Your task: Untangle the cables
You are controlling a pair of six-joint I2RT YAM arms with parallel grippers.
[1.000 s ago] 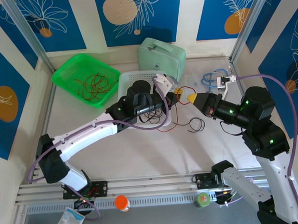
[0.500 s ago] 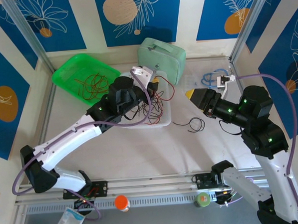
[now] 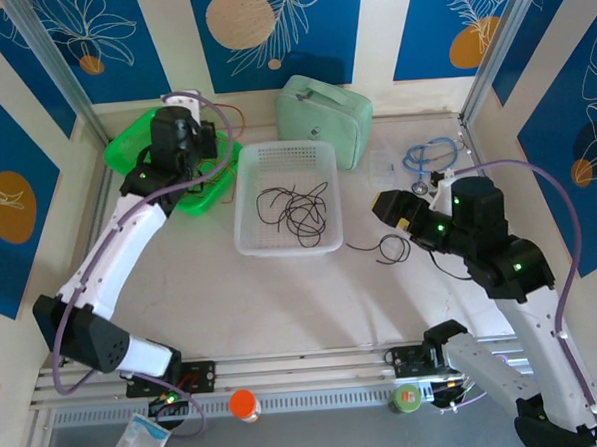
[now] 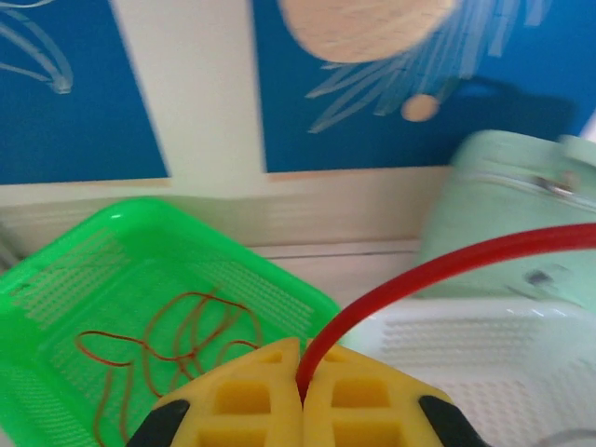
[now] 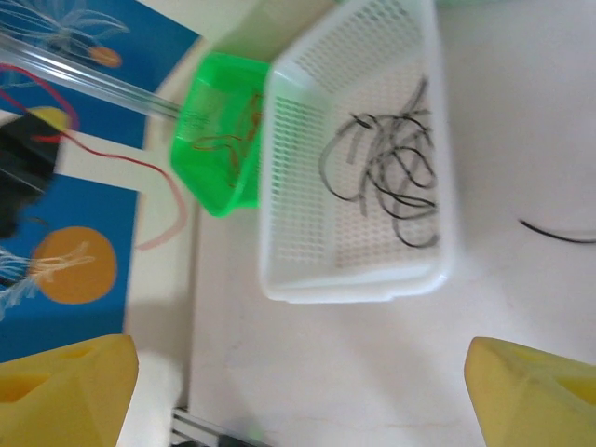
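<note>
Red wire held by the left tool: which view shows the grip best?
Left wrist: the red wire leaves the shut left tool large and sharp. Top external shows a faint loop above the green basket; right wrist, a blurred strand.

Left arm (image 3: 114,243): white shell links, black joint housings, black block at the base. Right arm (image 3: 544,321): same build, small green lights (image 3: 514,268) glowing on its black joints. A thick purple cable (image 3: 575,219) loops along each arm. Left fingers (image 4: 363,424): yellow, blocky, with square recesses. Right fingers (image 5: 65,386): yellow, plain wedge faces.
</note>
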